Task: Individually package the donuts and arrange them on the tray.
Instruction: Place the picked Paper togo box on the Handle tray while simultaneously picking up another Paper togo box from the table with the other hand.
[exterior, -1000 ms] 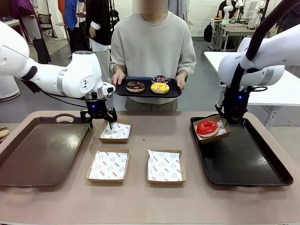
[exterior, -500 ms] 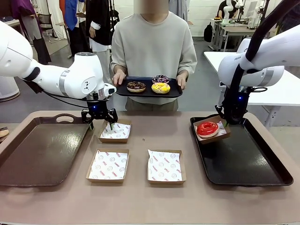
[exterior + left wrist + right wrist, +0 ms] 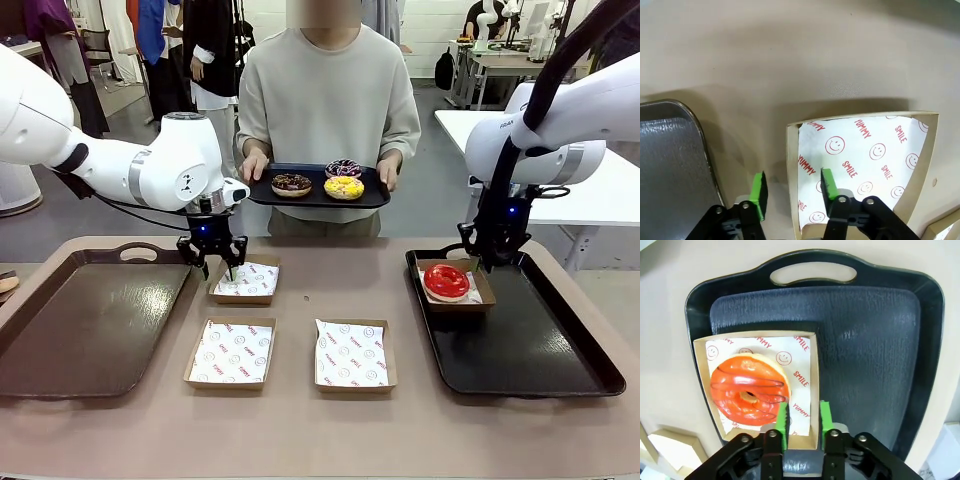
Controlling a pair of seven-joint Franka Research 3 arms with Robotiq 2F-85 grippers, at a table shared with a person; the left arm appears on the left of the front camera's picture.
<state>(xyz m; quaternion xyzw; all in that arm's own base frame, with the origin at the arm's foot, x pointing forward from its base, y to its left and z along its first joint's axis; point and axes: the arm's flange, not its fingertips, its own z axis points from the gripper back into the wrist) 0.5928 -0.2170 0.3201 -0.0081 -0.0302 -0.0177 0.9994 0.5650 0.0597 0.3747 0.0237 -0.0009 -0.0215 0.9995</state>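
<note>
Two box walls (image 3: 813, 380) are being straddled by part-open jaws: the right gripper's (image 3: 803, 410) beside the red donut (image 3: 730, 380), boxed in the black tray's (image 3: 530, 350) far-left corner; the left gripper's (image 3: 792, 182) well leftward. Either wall, seemingly brushed, is being risked snagging.

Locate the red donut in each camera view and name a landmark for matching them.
Front view: red donut in its lined box, far-left corner of the right tray.
Right wrist view: red donut lower left, right claw astride the box wall.
Left wrist view: faces another, empty box.
Shared landmark: the right tray.
</note>
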